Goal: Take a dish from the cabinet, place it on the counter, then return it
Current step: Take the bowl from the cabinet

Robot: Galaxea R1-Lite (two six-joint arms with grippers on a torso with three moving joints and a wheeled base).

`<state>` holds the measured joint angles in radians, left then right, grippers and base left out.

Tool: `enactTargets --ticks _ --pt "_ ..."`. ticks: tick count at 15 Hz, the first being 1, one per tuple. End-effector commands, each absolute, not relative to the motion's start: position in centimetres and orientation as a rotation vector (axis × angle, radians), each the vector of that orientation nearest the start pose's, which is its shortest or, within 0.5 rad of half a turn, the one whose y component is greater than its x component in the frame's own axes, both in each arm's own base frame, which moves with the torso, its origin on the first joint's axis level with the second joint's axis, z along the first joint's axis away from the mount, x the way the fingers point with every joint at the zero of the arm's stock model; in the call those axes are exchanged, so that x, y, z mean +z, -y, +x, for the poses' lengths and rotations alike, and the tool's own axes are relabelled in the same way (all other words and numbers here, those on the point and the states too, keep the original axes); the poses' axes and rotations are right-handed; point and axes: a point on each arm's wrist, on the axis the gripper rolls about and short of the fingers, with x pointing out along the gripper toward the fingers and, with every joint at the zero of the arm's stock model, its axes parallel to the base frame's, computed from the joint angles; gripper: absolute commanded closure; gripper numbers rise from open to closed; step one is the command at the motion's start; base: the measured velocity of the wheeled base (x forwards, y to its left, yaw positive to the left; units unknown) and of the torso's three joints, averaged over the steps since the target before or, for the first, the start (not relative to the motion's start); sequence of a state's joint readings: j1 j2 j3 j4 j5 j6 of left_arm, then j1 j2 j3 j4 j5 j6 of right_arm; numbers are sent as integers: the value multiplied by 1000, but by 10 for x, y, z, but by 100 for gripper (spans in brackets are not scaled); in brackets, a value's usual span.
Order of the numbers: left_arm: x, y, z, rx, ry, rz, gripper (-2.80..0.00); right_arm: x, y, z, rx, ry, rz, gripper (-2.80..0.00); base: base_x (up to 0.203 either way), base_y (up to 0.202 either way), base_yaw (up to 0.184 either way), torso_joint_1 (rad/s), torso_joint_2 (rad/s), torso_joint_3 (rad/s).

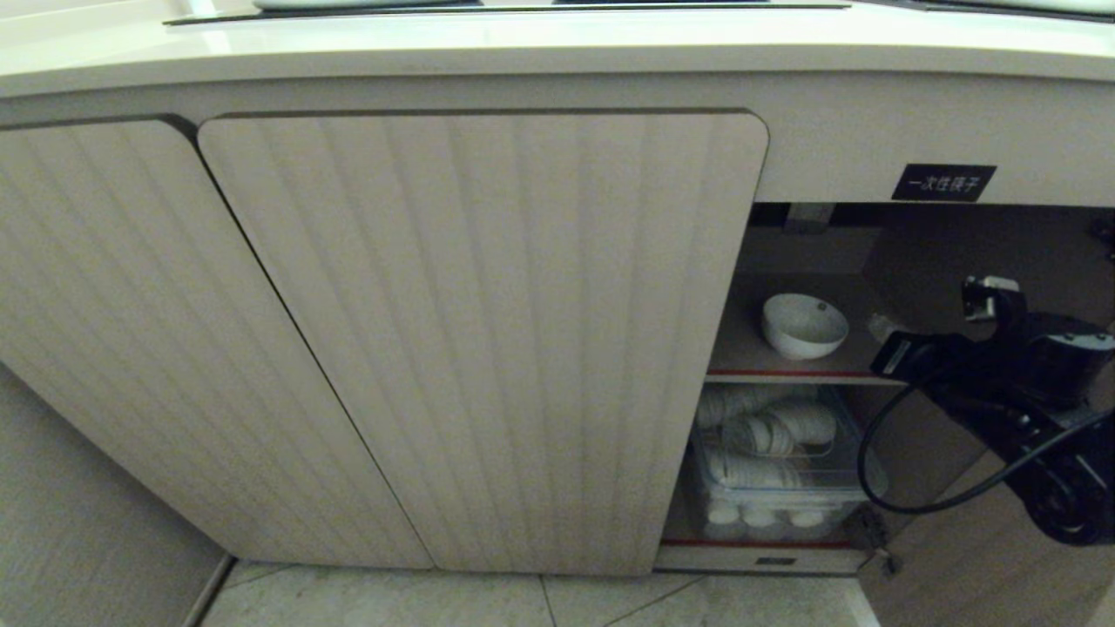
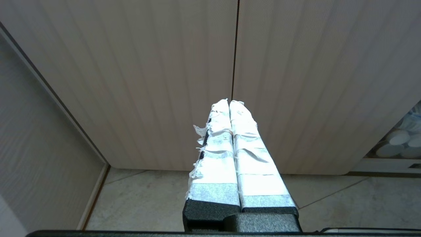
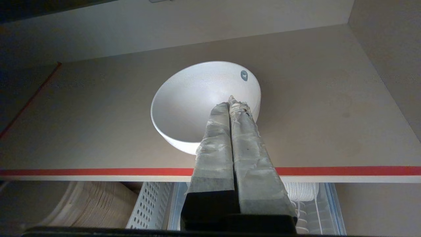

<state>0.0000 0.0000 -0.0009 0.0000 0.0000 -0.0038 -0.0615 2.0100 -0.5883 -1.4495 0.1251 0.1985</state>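
While the dish [image 1: 804, 325] sits mid-right in the head view on the cabinet's [image 1: 488, 348] red-edged shelf [image 1: 784, 374], bare board around it, the right gripper [image 3: 234, 100], fingers pressed together, hangs before the rim.
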Motion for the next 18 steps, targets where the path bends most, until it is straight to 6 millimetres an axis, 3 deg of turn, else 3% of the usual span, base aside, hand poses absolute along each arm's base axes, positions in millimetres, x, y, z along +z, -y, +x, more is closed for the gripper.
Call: enactTargets --ticks 1,5,6,18 --pt "76 0 -23 0 0 -5 0 116 17 330 70 37 195 0 0 0 0 0 0 0" --pt "76 0 -23 0 1 -5 0 116 17 332 71 36 194 0 0 0 0 0 0 0" --pt "76 0 -23 0 2 -5 0 116 17 331 71 34 194 -280 0 0 0 0 0 0" --pt "76 0 -23 0 1 -5 0 114 17 327 65 37 182 -280 0 0 0 0 0 0"
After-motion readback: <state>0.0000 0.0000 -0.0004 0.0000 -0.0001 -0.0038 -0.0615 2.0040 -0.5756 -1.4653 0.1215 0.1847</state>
